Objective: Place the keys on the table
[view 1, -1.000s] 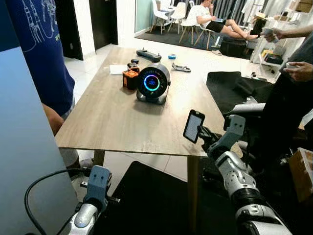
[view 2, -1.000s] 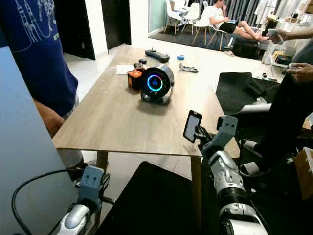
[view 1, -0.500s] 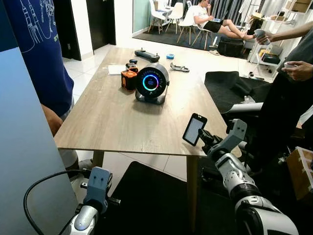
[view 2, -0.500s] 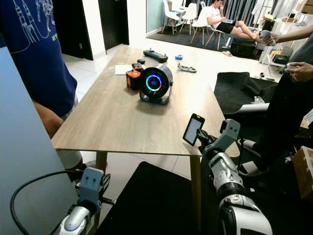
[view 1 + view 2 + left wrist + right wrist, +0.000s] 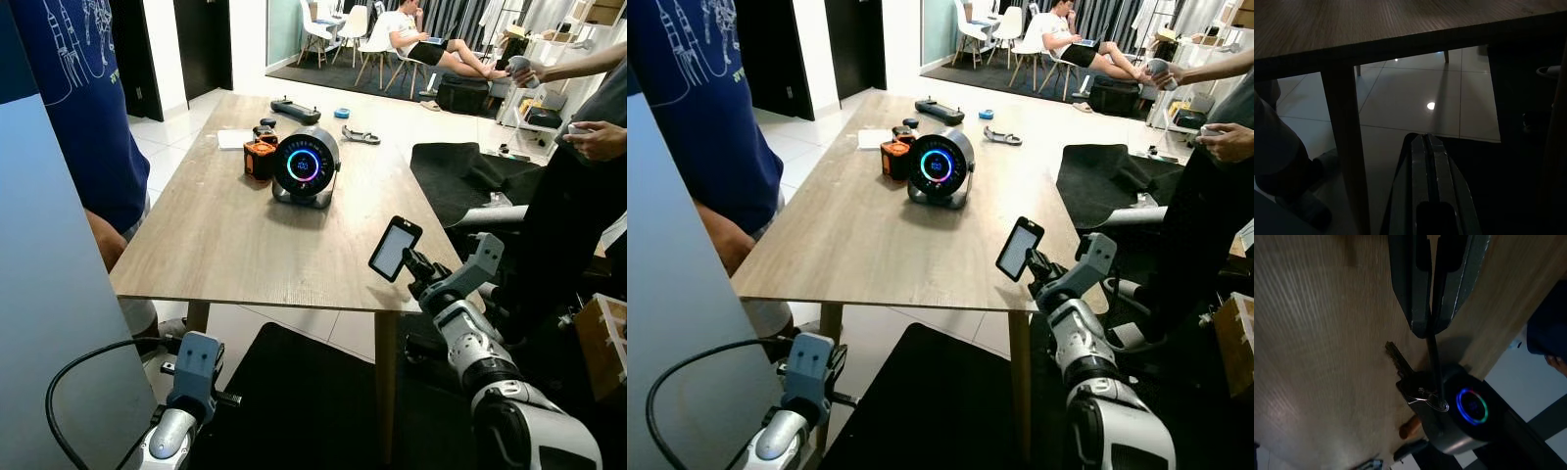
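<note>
Person in a blue shirt stands at far left; left pincer hangs low beneath the wooden bench, fingers pressed together, empty. On the bench's far middle sits a round speaker with a glowing ring, an orange box just left of it. Right pincer, raised over the bench's near right corner, is clamped on the keys, whose flat dark fob stands tilted above the fingers.

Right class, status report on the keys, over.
Right gripper shut on keys, held above table near its right edge. Left gripper shut, low under table. Speaker farther in, not blocking.
</note>
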Available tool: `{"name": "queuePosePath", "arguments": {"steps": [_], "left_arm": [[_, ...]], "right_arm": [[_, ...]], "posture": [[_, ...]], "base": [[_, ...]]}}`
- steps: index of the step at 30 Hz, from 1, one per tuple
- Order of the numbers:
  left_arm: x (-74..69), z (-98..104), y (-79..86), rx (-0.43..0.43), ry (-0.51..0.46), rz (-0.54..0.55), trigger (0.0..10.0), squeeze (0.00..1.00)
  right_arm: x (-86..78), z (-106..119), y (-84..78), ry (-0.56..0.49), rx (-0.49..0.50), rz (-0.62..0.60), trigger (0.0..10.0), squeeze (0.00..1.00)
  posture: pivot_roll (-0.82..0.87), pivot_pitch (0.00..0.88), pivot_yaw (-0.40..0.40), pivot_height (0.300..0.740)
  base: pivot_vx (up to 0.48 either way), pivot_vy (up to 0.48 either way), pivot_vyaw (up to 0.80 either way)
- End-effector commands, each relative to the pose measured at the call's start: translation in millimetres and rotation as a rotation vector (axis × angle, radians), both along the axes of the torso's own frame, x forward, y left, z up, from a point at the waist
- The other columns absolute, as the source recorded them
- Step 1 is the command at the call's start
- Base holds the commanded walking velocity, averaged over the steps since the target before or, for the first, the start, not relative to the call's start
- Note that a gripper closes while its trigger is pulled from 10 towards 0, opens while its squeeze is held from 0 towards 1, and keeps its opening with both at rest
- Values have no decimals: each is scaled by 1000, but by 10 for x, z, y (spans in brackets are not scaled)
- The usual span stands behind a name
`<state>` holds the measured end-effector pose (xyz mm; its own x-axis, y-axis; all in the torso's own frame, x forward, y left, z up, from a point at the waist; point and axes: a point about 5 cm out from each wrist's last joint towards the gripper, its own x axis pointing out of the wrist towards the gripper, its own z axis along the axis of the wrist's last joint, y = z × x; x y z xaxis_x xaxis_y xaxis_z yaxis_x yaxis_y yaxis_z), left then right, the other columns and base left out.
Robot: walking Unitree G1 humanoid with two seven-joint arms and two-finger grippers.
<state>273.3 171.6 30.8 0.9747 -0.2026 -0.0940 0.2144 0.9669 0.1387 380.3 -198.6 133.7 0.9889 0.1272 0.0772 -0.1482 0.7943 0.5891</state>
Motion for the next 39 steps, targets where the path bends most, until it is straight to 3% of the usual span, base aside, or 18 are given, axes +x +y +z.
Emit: {"name": "queuePosePath", "arguments": {"steps": [1,13,14,17,18,19,39], "left_arm": [[6,2,-26,10,4,-10,10000,0],[3,-3,-22,16,8,-6,10000,0],[6,-2,-21,15,7,-6,10000,0],[7,-1,-21,15,7,-5,10000,0],[8,-1,-19,14,7,-4,10000,0],[8,-1,-18,14,7,-3,10000,0],[29,14,-11,17,4,-1,10000,0]], "right_arm": [[2,16,-36,-9,-2,-14,10000,0],[55,151,-73,-48,-1,-37,10000,0],[56,153,-73,-50,1,-36,10000,871],[56,155,-73,-52,3,-36,10000,871],[57,159,-75,-56,2,-39,10000,1000],[57,162,-77,-58,1,-41,10000,0],[64,183,-95,-64,-17,-61,10000,0]], "posture": [[118,44,-46,740],[118,44,-48,740],[118,44,-48,740],[118,44,-48,740],[119,43,-47,740],[119,43,-47,740],[121,39,-47,740]], "base": [[0,0,0],[0,0,0],[0,0,0],[0,0,0],[0,0,0],[0,0,0],[0,0,0]]}}
